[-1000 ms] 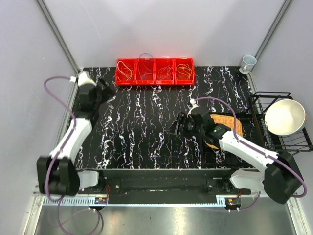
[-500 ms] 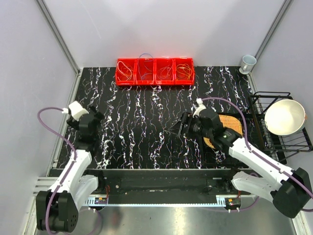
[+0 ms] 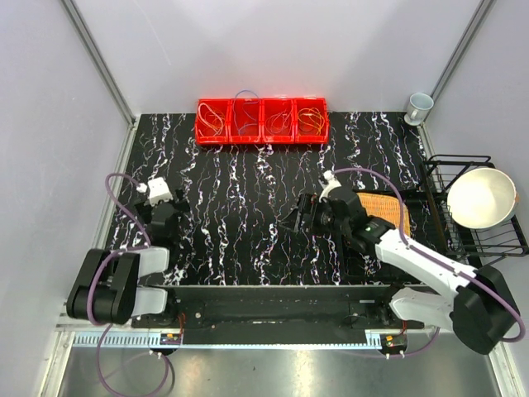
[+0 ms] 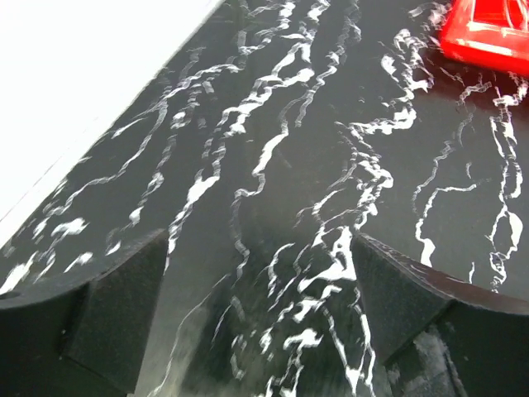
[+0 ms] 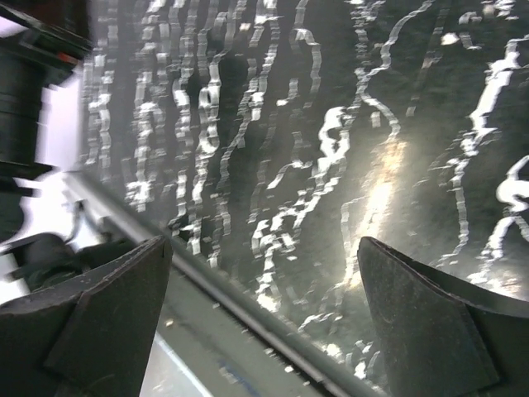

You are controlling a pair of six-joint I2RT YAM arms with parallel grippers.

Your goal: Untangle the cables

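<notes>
The cables (image 3: 262,121) lie as thin coils in the four compartments of a red bin row (image 3: 262,139) at the far edge of the black marbled table: yellow-orange (image 3: 212,122), purple-blue (image 3: 245,116), red (image 3: 279,122) and orange (image 3: 311,120). My left gripper (image 3: 171,208) (image 4: 260,273) hangs low over the near-left of the table, open, nothing between its fingers; a corner of the red bin (image 4: 488,33) shows far ahead. My right gripper (image 3: 299,217) (image 5: 264,281) is open and empty above the table's middle, pointing left toward the front edge.
An orange woven mat (image 3: 388,205) lies under the right arm. A black wire rack (image 3: 446,169) at the right holds a white bowl (image 3: 481,197). A pale cup (image 3: 419,105) stands at the far right corner. The table's metal front rail (image 5: 248,310) runs beneath the right gripper.
The left arm has pulled back from beside the red bins to the near-left of the table. The right gripper's jaws have spread wider while staying near the table's middle.
</notes>
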